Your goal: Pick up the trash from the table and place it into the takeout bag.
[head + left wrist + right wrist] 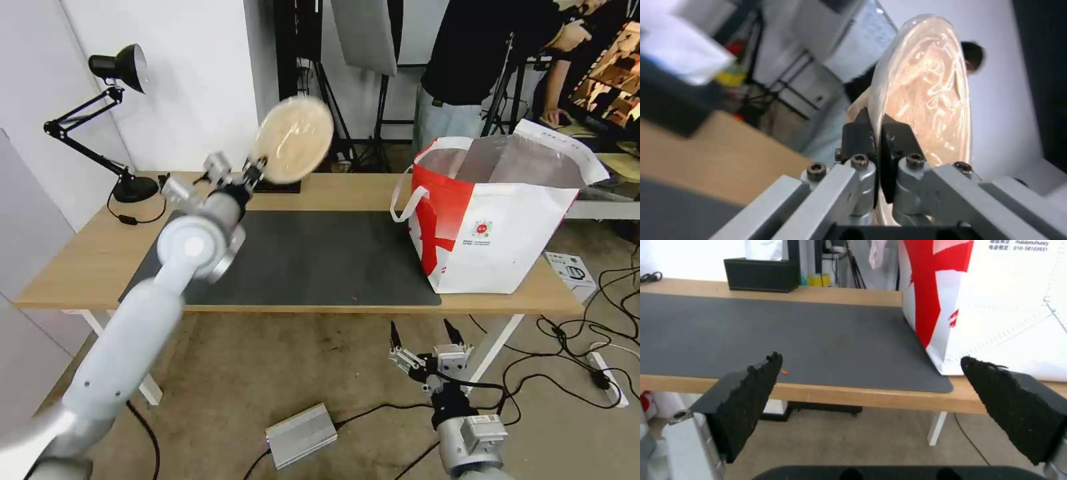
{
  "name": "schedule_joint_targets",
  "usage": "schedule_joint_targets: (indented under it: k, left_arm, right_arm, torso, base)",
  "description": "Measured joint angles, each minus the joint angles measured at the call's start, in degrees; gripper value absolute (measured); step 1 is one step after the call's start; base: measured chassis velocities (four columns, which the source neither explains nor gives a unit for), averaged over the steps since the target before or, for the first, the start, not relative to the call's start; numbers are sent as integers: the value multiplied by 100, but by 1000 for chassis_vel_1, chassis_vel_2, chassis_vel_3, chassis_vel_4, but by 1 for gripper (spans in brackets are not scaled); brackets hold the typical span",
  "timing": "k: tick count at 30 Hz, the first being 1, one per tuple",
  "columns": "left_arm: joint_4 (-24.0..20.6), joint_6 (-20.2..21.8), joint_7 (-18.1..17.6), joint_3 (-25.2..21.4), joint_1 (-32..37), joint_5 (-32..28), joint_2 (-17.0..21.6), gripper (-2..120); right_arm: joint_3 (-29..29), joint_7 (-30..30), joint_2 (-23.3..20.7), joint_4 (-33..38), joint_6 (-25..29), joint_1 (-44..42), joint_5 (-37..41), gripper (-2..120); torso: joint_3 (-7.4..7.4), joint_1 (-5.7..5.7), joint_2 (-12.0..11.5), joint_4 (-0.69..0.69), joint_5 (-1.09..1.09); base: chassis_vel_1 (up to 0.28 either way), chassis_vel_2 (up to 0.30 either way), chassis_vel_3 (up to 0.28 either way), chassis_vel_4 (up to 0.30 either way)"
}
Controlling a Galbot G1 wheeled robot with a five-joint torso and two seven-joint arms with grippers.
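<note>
The left gripper point(257, 168) is holding the beige dome-shaped bowl point(294, 149) up in the air above the far edge of the table point(87, 257), its fingers point(858, 133) clamped together on the bowl's rim. The bowl is hanging tilted on its side, its round face turned toward the head camera, well to the left of the takeout bag point(493, 227) and higher than the bag's open top. In the left wrist view the rim is sitting pinched between the two dark pads, and the bowl is rising edge-on above them.

The takeout bag is standing upright on the table's right end, its mouth open and its silver lining showing, its base partly on the dark grey mat point(320, 257).

The right gripper point(427, 333) is waiting below the table's front edge, near the bag, with its fingers spread apart and nothing between them
</note>
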Motion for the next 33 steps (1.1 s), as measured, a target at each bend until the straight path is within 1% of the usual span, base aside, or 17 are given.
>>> schedule_joint_targets:
  k: [2, 5, 6, 10, 11, 13, 14, 15, 17, 19, 23, 24, 26, 28, 31, 32, 33]
  left_arm:
    - [71, -9, 14, 72, -102, -14, -44, 0]
    - [525, -58, 125, 465, -573, -25, -311, 0]
    - [525, -58, 125, 465, -573, -25, -311, 0]
    - [1168, -162, 373, 972, -1214, 33, -741, 0]
    - [1168, -162, 373, 972, -1214, 33, -741, 0]
    - [1419, -175, 497, 1148, -1474, 54, -908, 0]
    - [1685, -176, 597, 1311, -1710, 76, -1076, 0]
    - [1685, -176, 597, 1311, -1710, 76, -1076, 0]
    - [2100, -176, 782, 1543, -2051, 150, -1320, 0]
    - [2226, -176, 843, 1615, -2131, 181, -1397, 0]
    - [2912, -175, 1240, 1963, -2492, 384, -1767, 0]
    - [2912, -175, 1240, 1963, -2492, 384, -1767, 0]
    - [3325, -175, 1520, 2227, -2651, 582, -2012, 0]
    - [3438, -171, 1592, 2296, -2681, 635, -2088, 0]
    - [3868, -130, 1861, 2486, -2763, 921, -2379, 0]
    - [3868, -130, 1861, 2486, -2763, 921, -2379, 0]
    - [4034, -129, 1999, 2582, -2799, 1095, -2464, 0]
  right_arm:
    - [0, 0, 0, 0, 0, 0, 0, 100]
    - [0, 0, 0, 0, 0, 0, 0, 100]
    - [0, 0, 0, 0, 0, 0, 0, 100]
    - [0, 0, 0, 0, 0, 0, 0, 100]
    - [0, 0, 0, 0, 0, 0, 0, 100]
    - [1, 1, 0, 0, 0, 0, 0, 100]
    - [0, 0, 0, 0, 0, 0, 0, 100]
    - [0, 0, 0, 0, 0, 0, 0, 100]
    - [0, 0, 0, 0, 0, 0, 0, 100]
    - [1, 0, 0, 0, 0, 0, 0, 100]
    - [0, 0, 0, 0, 0, 0, 0, 100]
    - [0, 0, 0, 0, 0, 0, 0, 100]
    - [0, 0, 0, 0, 0, 1, 0, 100]
    - [0, 1, 0, 0, 0, 0, 0, 100]
    - [0, 1, 0, 0, 0, 0, 0, 100]
    - [0, 1, 0, 0, 0, 0, 0, 100]
    - [0, 0, 0, 0, 0, 0, 0, 100]
  torso:
    - [0, 0, 0, 0, 0]
    - [0, 0, 0, 1, -2]
    - [0, 0, 0, 1, -2]
    - [0, 0, 0, 0, 0]
    - [0, 0, 0, 0, 0]
    - [0, 0, 0, 0, 1]
    - [0, 0, 0, 0, 0]
    - [0, 0, 0, 0, 0]
    - [0, 0, 0, 0, 1]
    - [0, 0, 0, 0, 1]
    - [0, 0, 0, 2, 0]
    - [0, 0, 0, 2, 0]
    - [0, 1, 0, 0, 0]
    - [0, 0, 0, 1, 0]
    - [0, 0, 0, 0, -1]
    - [0, 0, 0, 0, -1]
    - [0, 0, 0, 0, -1]
  base:
    - [0, 0, 0, 0]
    - [0, 0, 0, 0]
    - [0, 0, 0, 0]
    - [0, 0, 0, 0]
    - [0, 0, 0, 0]
    - [0, 0, 0, 0]
    - [0, 0, 0, 0]
    - [0, 0, 0, 0]
    - [0, 0, 0, 0]
    - [0, 0, 0, 0]
    - [0, 0, 0, 0]
    - [0, 0, 0, 0]
    - [0, 0, 0, 0]
    - [0, 0, 0, 0]
    - [0, 0, 0, 0]
    - [0, 0, 0, 0]
    - [0, 0, 0, 0]
